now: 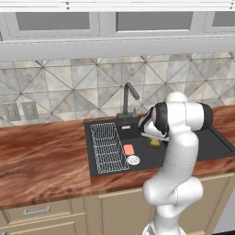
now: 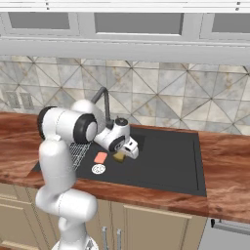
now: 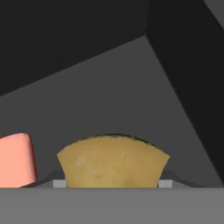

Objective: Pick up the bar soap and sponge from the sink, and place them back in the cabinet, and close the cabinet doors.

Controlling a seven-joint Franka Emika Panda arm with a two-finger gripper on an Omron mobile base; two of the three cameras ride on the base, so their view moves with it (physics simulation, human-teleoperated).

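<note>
The mustard-yellow sponge (image 3: 113, 162) sits between my gripper's (image 3: 113, 183) two fingertips, touching both, low in the black sink (image 1: 206, 147). From the right base view, the gripper (image 2: 126, 152) reaches down into the basin (image 2: 171, 161) with the sponge (image 2: 118, 157) at its tip. The pink bar soap (image 1: 129, 149) lies on the sink floor just left of the sponge (image 1: 154, 143), beside the wire rack. It is also in the right base view (image 2: 100, 157) and the hand view (image 3: 15, 159). The cabinet and the cabinet doors are in view below the counter.
A white wire rack (image 1: 108, 147) fills the sink's left part, with the round white drain (image 1: 133, 160) in front of the soap. The dark faucet (image 1: 128, 98) rises behind the basin. Wooden counter (image 1: 41, 156) runs on both sides. Grey glass-fronted cabinets (image 1: 57, 20) hang overhead.
</note>
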